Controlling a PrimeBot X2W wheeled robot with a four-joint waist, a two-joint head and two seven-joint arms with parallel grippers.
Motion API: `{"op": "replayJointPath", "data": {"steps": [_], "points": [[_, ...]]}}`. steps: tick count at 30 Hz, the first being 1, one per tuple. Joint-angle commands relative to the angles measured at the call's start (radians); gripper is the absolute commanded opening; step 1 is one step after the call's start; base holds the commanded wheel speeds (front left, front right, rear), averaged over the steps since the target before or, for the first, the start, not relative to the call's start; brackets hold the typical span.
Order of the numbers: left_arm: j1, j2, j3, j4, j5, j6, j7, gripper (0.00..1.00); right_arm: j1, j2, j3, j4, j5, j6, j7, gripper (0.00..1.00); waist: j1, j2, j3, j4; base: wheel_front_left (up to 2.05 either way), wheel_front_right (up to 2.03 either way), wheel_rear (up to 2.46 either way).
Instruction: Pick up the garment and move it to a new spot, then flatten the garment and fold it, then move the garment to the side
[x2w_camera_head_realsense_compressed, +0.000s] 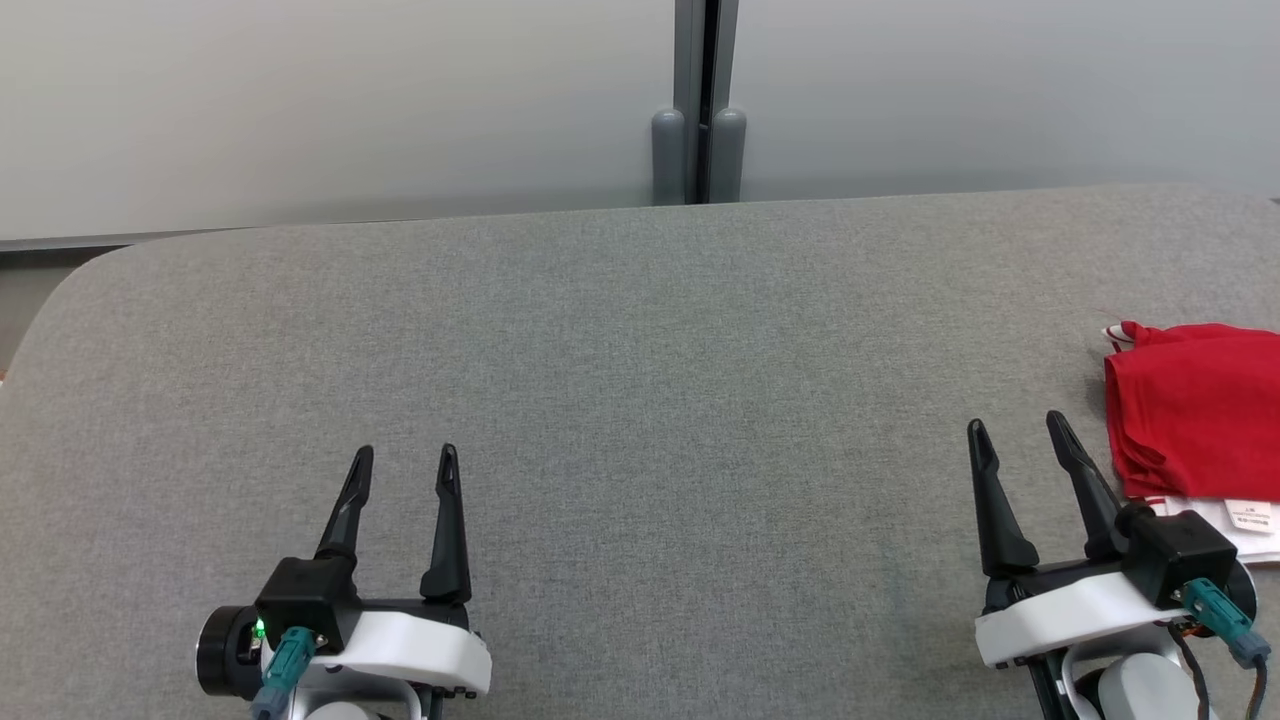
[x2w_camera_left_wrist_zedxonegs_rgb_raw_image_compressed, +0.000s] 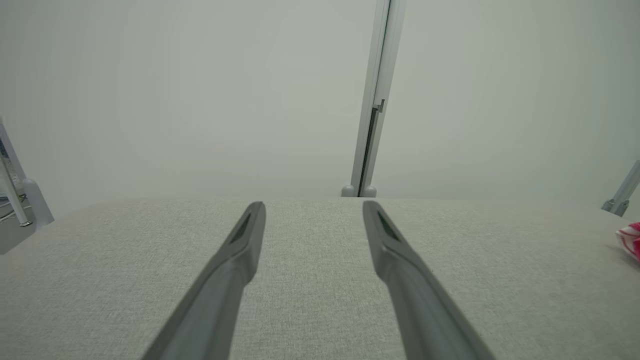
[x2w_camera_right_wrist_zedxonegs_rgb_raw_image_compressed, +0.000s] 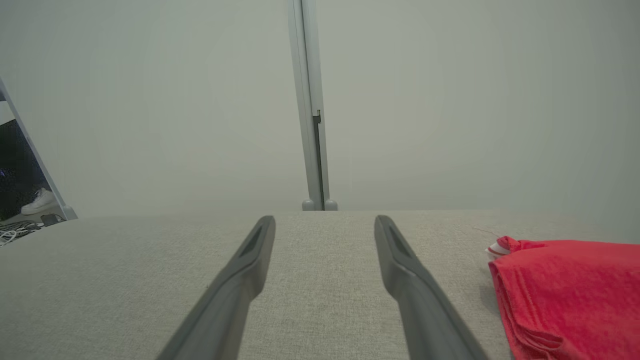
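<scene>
A grey fabric-covered table (x2w_camera_head_realsense_compressed: 640, 330) spans the view. The red garment (x2w_camera_head_realsense_compressed: 1195, 410) lies folded on its right side, with a white labelled layer beneath, possibly part of it. The left gripper (x2w_camera_head_realsense_compressed: 405, 460) and right gripper (x2w_camera_head_realsense_compressed: 1015, 428) both gape wide, holding nothing, the right just beside the garment.

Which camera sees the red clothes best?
The head view: it looks down on the folded garment, showing its shape and label. The right wrist view sees it side-on, cropped; the left wrist view catches a corner.

Grey fabric table (x2w_camera_head_realsense_compressed: 640, 330) stands before pale partition panels (x2w_camera_head_realsense_compressed: 300, 100) joined by a post (x2w_camera_head_realsense_compressed: 700, 100).
</scene>
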Motion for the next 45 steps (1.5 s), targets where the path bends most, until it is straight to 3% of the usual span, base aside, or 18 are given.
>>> {"op": "replayJointPath", "data": {"steps": [1, 9, 45], "points": [[0.0, 0.005, 0.003, -0.001, 0.007, 0.004, 0.0, 1.0, 0.002, 0.001, -0.001, 0.002, -0.001, 0.0, -0.001, 1.0, 0.0, -0.0001, -0.002, -0.001, 0.0, 0.0, 0.0], [0.007, 0.005, 0.009, 0.017, 0.009, 0.01, 0.0, 1.0, 0.008, 0.004, 0.002, 0.009, 0.0, 0.0, -0.001, 1.0, 0.0, -0.0001, -0.016, -0.004, 0.0, 0.0, 0.0], [0.016, 0.005, 0.056, 0.086, -0.055, -0.044, 0.0, 1.0, 0.018, 0.001, 0.022, 0.004, 0.013, 0.0, -0.001, 1.0, 0.0, -0.0001, -0.031, -0.005, 0.0, 0.0, 0.0]]}}
